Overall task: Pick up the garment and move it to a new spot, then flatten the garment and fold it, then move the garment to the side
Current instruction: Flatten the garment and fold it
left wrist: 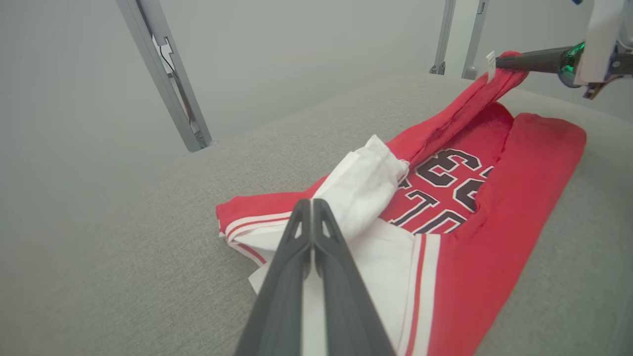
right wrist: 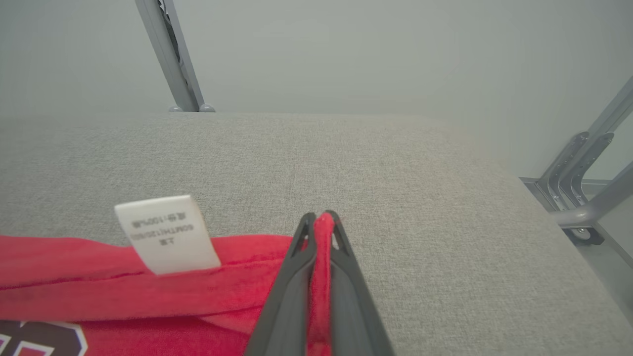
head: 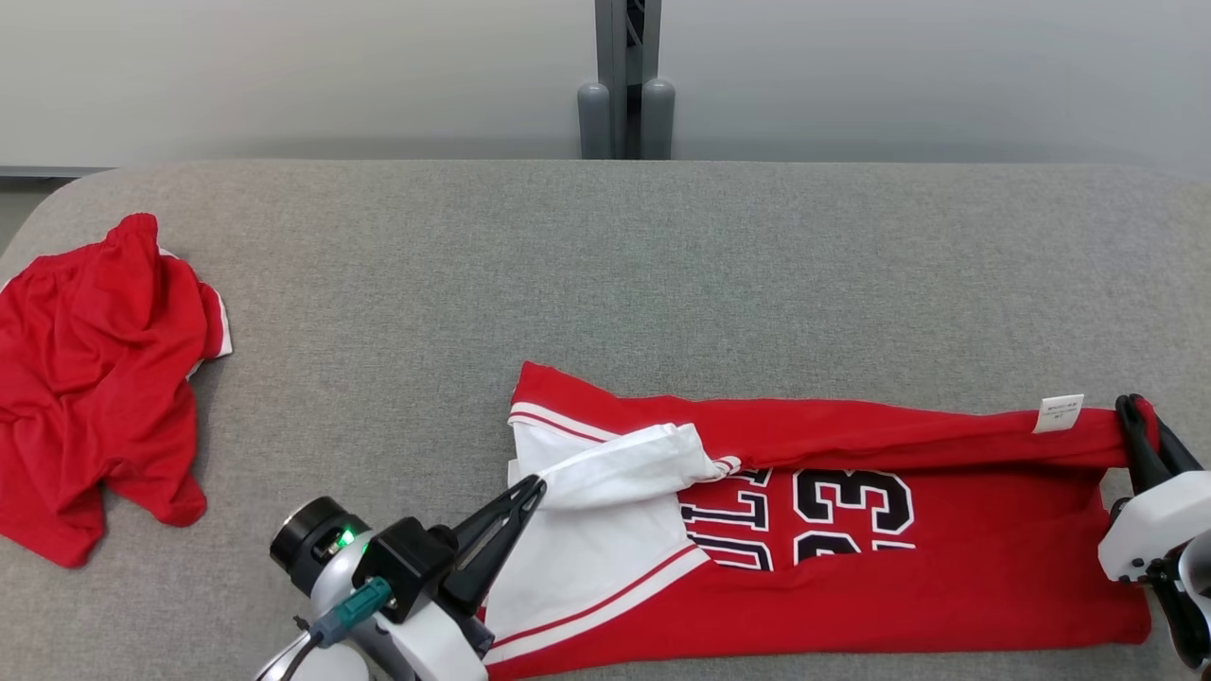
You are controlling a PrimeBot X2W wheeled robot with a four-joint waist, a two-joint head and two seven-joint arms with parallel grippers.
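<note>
soft, light garment (head: 946, 586), limp, likely sags between grips; left tool (head: 535, 486) pinches its white sleeve (head: 624, 462), right tool (head: 1128, 407) pinches red hem (head: 1088, 427); best held at corners.

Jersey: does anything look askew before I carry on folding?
Yes. The white sleeve lies bunched across the lettering of the jersey, not flat, and the folded top edge hangs lifted at the right gripper.

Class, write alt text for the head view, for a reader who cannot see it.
A red and white jersey lies stretched across a grey table, the left gripper pinching its white end and the right gripper its red edge by the label. A crumpled red garment lies apart at left.
</note>
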